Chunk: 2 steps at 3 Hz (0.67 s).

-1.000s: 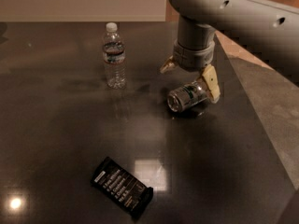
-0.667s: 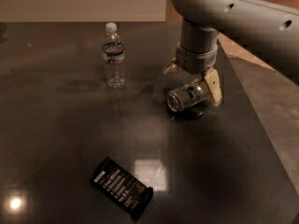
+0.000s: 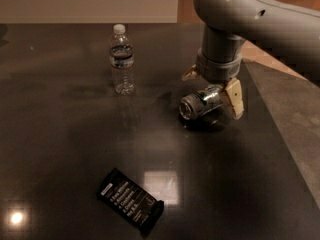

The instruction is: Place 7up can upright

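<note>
**A:** What has changed over the last second?

**B:** Very little. The gripper [image 3: 212,94] has crept slightly lower and to the right in the view. The can [image 3: 200,103] has hardly shifted and lies on its side, just as it did.

**A:** What does that mean for the task?

**B:** As I judge it, the uprighting has not begun. The can's long axis runs roughly level, with one round end turned toward the camera and down to the left. Nothing has been tipped up yet.

**A:** Where is the can relative to the gripper?

**B:** Directly beneath the wrist. The arm comes down from above at the right part of the tabletop [image 3: 60,144], and the can sits within the gripper's span, not beside it.

**A:** Does it have hold of the can?

**B:** Not yet. It is not clamped on the can, merely around it. The can rests on the tabletop, with a dark shadow underneath.

**A:** Is anything in the way?

**B:** No. The bottle [image 3: 122,59] stands upright well to the left. The wrapper [image 3: 130,201] lies flat toward the front, well apart from the can.

**A:** What does the next move call for?

**B:** Probably a firm hold first, then a wrist turn to bring the can's axis vertical before setting it down.
</note>
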### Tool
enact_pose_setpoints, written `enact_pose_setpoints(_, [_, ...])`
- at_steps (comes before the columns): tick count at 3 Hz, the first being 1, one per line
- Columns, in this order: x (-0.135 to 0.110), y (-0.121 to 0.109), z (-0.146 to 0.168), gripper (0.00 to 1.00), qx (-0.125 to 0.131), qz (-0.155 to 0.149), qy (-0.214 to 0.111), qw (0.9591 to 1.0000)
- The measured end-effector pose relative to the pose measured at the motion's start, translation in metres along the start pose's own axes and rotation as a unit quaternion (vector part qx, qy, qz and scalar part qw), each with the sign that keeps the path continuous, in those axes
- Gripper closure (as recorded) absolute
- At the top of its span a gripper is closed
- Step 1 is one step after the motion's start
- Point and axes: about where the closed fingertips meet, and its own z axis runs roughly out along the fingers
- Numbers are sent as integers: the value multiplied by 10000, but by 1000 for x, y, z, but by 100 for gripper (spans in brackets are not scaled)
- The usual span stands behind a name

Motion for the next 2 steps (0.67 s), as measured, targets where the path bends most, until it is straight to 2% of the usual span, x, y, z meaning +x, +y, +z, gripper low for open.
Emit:
enact_pose_setpoints(1, [1,0,2,18,-81,5,22,10000])
enact_pose_setpoints(2, [1,1,4,41,-128,-5,60,9999])
